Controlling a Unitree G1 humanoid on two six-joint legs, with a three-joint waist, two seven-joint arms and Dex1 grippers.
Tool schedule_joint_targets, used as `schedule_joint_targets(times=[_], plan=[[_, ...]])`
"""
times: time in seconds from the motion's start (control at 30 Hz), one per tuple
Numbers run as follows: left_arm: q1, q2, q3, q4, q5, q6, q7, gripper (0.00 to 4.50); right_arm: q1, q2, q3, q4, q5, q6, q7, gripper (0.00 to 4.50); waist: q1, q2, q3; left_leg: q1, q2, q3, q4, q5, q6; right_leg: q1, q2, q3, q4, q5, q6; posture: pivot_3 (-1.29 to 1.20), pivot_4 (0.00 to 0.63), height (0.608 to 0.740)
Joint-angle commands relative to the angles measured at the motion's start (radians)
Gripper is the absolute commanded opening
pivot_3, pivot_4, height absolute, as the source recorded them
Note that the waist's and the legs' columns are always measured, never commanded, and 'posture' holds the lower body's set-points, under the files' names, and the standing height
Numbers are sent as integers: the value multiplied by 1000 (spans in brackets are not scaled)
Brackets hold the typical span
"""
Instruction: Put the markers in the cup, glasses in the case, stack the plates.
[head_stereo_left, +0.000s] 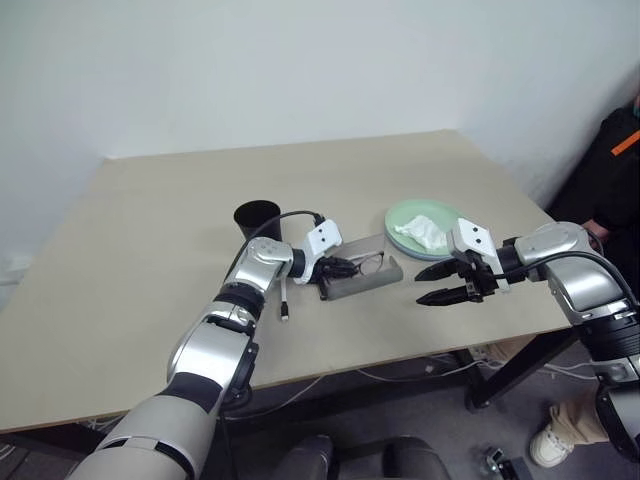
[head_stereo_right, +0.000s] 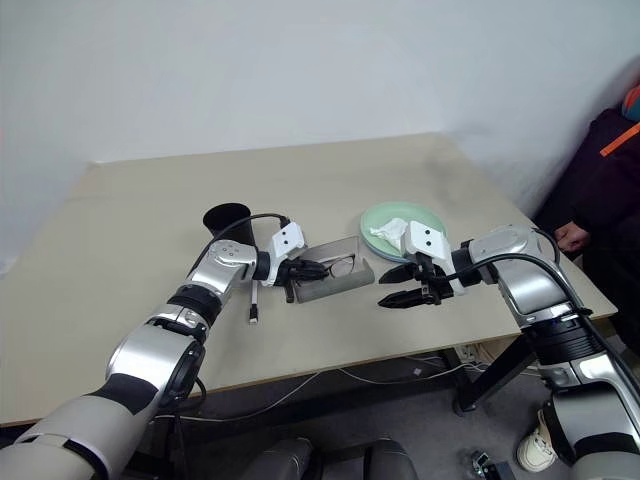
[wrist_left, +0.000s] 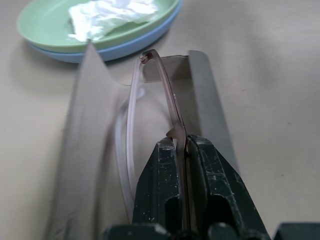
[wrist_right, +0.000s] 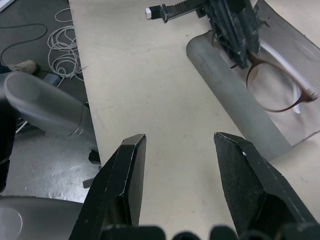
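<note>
My left gripper (head_stereo_left: 345, 267) is shut on the glasses (head_stereo_left: 371, 263), pinching the thin dark frame (wrist_left: 170, 105) and holding them over the open grey case (head_stereo_left: 362, 278). The case's walls (wrist_left: 85, 125) stand on both sides of the glasses. The black plug of a white cable rests on the table beside my left wrist. The black cup (head_stereo_left: 258, 217) stands upright just behind it. The mint green plate (head_stereo_left: 425, 218) sits stacked on the light blue plate (wrist_left: 125, 47). My right gripper (head_stereo_left: 440, 283) hangs open and empty, right of the case and in front of the plates.
A crumpled white tissue (head_stereo_left: 421, 232) lies in the green plate. The table's front edge (head_stereo_left: 400, 362) runs a good way nearer me than both grippers. A person in dark clothes (head_stereo_left: 615, 170) sits at the right edge, a hand (head_stereo_right: 572, 237) near the table's corner. Cables lie on the floor (wrist_right: 65, 55).
</note>
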Motion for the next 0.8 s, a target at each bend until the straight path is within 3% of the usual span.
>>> schedule_joint_targets(times=[0.03, 0.3, 0.8], plan=[[17, -8, 2, -50, -16, 43, -70, 205, -9, -11, -18, -28, 14, -5, 7, 2350, 0, 0, 0, 0, 0, 0, 0, 0, 0, 0, 0, 0, 0, 0, 0, 0, 0, 740], [54, 23, -20, -193, -43, 252, -270, 205, -8, -27, -23, -17, 10, -17, 18, 2350, -3, 0, 0, 0, 0, 0, 0, 0, 0, 0, 0, 0, 0, 0, 0, 0, 0, 740], [84, 52, -42, -293, -52, 343, -307, 205, -17, -17, -18, -9, 8, -25, 14, 2350, -1, 0, 0, 0, 0, 0, 0, 0, 0, 0, 0, 0, 0, 0, 0, 0, 0, 740]])
